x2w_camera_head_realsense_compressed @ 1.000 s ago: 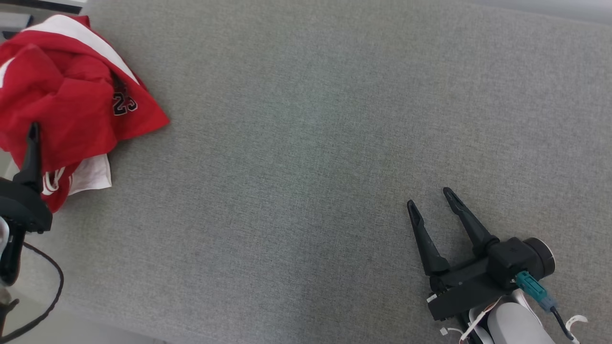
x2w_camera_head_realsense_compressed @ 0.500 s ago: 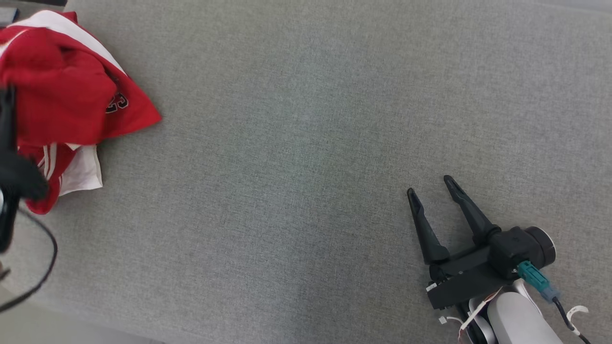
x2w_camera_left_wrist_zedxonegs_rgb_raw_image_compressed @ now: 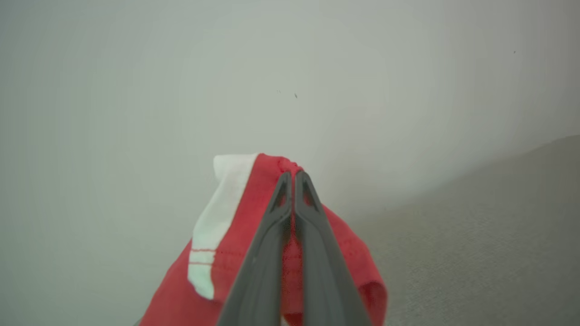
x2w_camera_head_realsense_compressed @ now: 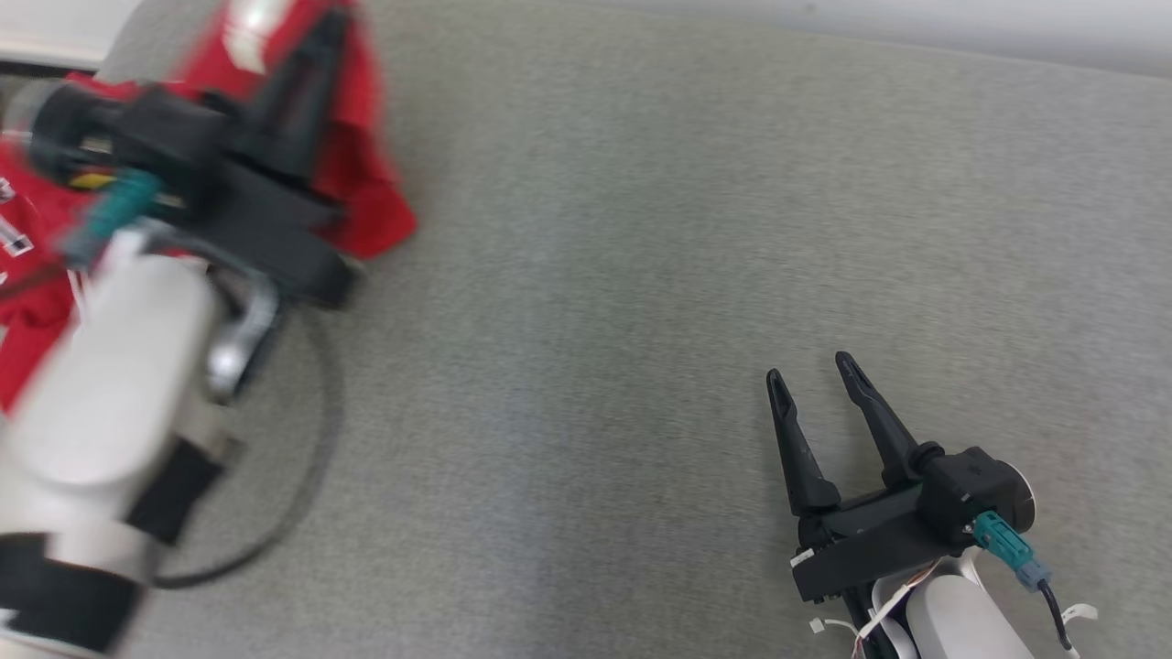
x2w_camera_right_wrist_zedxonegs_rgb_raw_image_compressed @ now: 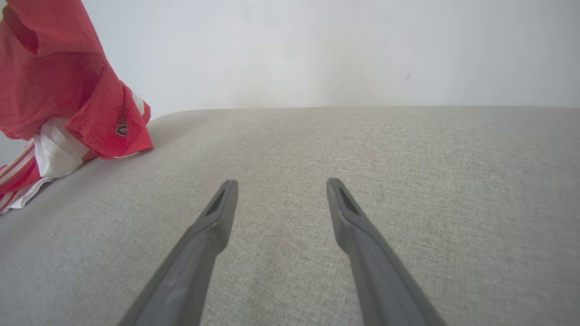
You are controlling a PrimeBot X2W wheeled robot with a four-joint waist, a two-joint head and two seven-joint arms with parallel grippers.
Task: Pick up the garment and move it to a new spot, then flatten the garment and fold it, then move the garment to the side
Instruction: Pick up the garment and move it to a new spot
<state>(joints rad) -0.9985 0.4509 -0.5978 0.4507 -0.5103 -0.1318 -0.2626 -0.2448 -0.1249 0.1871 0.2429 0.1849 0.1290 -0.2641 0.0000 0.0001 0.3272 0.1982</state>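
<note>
left claw (x2w_camera_left_wrist_zedxonegs_rgb_raw_image_compressed: 293,174) now clamped on garment (x2w_camera_left_wrist_zedxonegs_rgb_raw_image_compressed: 256,199), fabric lifted

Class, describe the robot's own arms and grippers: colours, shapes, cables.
Both the left gripper and right gripper have two long, tapering dark fingers on black bodies. Each wrist carries a teal plug; the forearms are pale. A black cable loops by the left arm.

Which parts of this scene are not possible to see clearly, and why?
- Head view: the left gripper and the garment are blurred; the arm covers much cloth.
- Left wrist view: the bottom edge cuts off the garment.
- Right wrist view: the garment's badge is too small to read.
</note>
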